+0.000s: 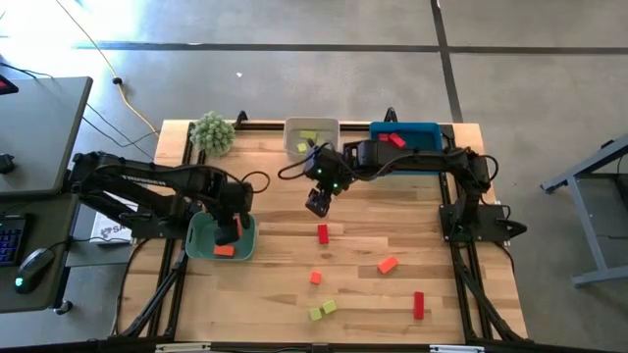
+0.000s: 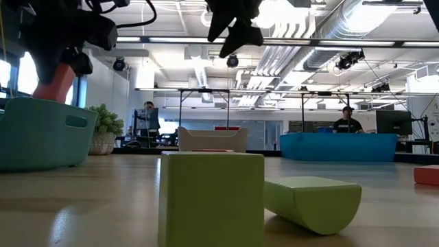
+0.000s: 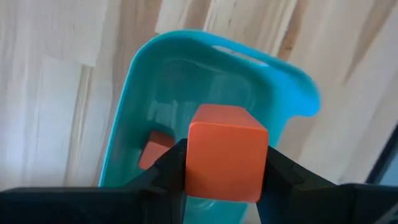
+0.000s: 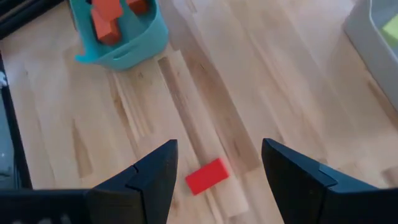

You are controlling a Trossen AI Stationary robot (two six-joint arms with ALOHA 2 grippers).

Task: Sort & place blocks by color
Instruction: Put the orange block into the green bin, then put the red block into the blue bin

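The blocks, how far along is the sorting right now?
Partly done. Sorted: an orange block in the teal tray, red ones in the blue bin, green ones in the white tray. In hand: the left end effector holds an orange cube over that tray. Left: several blocks on the table.

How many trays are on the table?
3: a teal tray at the left, a white tray at the far edge, and a blue tray beside it. None seems hidden.
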